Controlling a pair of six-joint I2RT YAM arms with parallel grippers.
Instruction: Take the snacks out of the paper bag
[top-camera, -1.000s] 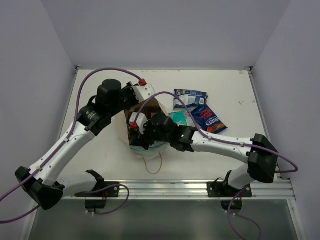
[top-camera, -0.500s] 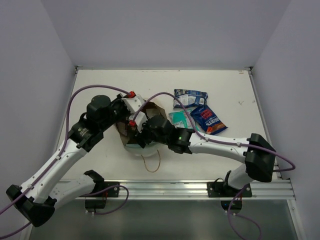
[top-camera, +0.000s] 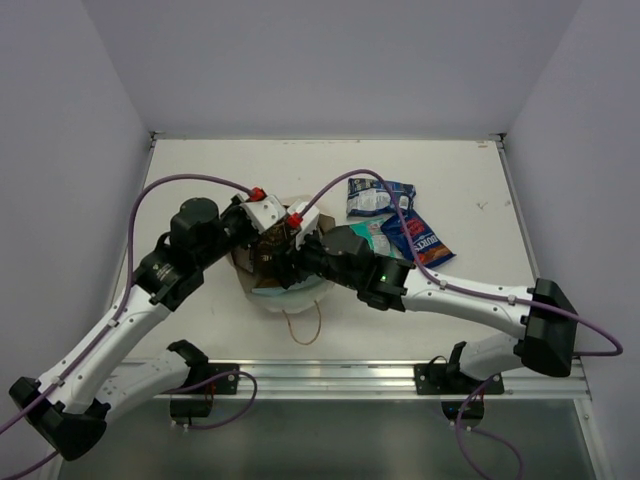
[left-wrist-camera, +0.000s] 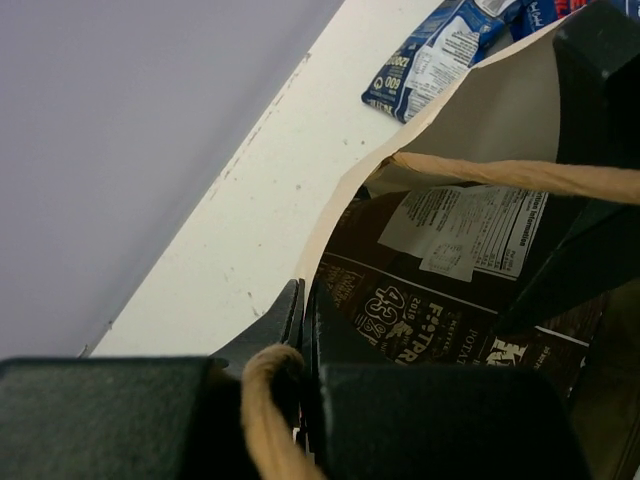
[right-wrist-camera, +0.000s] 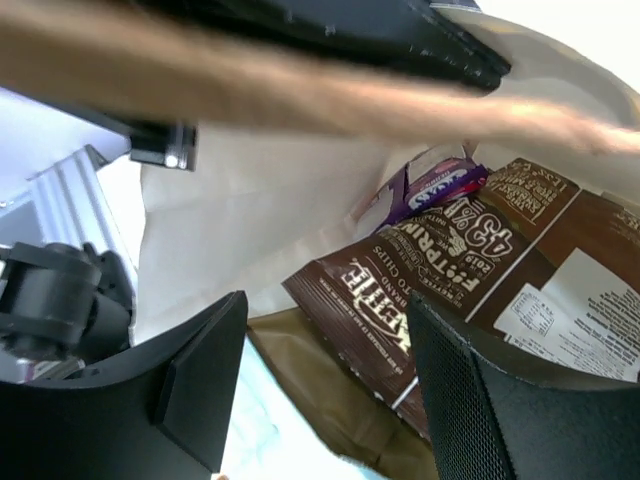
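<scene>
Pinching the bag (left-wrist-camera: 490, 110) by its rim, the left gripper (left-wrist-camera: 305, 300) props the mouth; the right gripper (right-wrist-camera: 328, 315), jaws wide, faces a brown packet (right-wrist-camera: 440, 260) inside. Light, slippery foil: its crimped edge seems the best hold. Loose packets (top-camera: 385, 205) lie at two o'clock.

table (top-camera: 190, 170): white top is seen across mid-frame, small dark marks (top-camera: 482, 206) are seen toward its right | walls (top-camera: 330, 60): pale lilac, seen at top and both sides | rail (top-camera: 340, 378): silver, laid along the table's lower edge | panel (top-camera: 350, 440): grey, seen at the bottom

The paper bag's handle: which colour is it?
Tan; the handle shows best in the left wrist view.
</scene>
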